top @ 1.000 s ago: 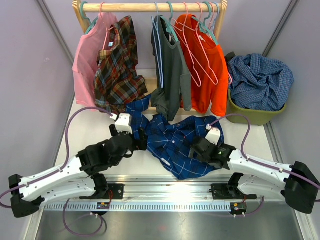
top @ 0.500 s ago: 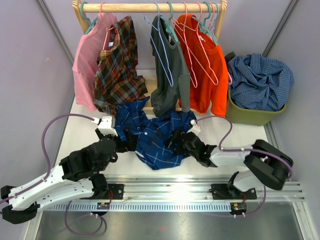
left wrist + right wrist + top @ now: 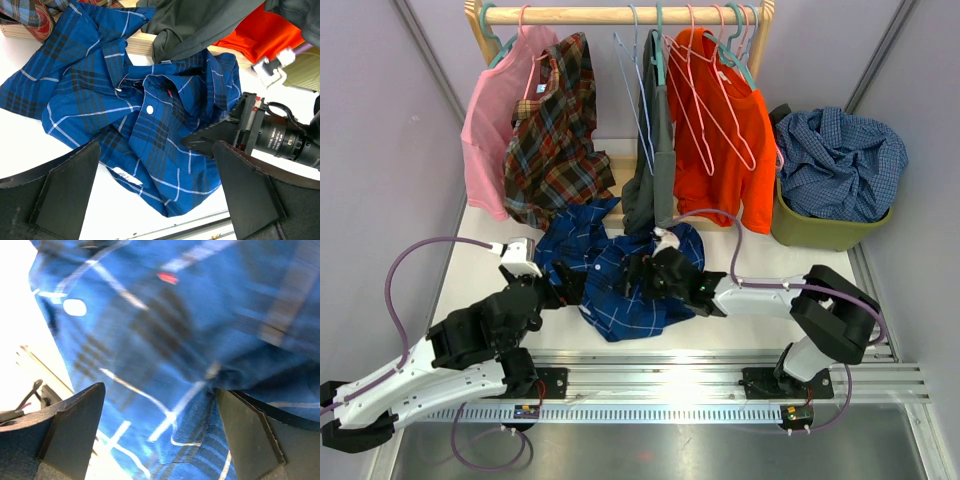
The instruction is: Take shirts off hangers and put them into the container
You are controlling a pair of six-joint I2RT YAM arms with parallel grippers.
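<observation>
Now, with left gripper (image 3: 563,286) and right gripper (image 3: 640,274) gaping empty, bite deep folds of blue plaid shirt (image 3: 610,302); lift together.

In the top view the right gripper (image 3: 650,272) is open above the dark blue plaid shirt (image 3: 610,275), with its fingers in view over the cloth. Right of that shirt, the olive bin (image 3: 820,233) shows only its rim and wall, because a heaped blue checked shirt (image 3: 840,165) covers its inside. Behind the plaid shirt, the pink shirt (image 3: 485,130) is half hidden by the red-brown-green plaid shirt (image 3: 552,130). The dark grey shirt (image 3: 655,150) hangs edge-on, so its front cannot be seen.

The right wrist view is blurred. Plaid runs past every edge but the left, and a small red label (image 3: 168,278) cannot be read.

In the left wrist view the fingers of the left gripper (image 3: 156,145) are cut off by the bottom edge, and the orange shirt (image 3: 272,30) by the top edge.
</observation>
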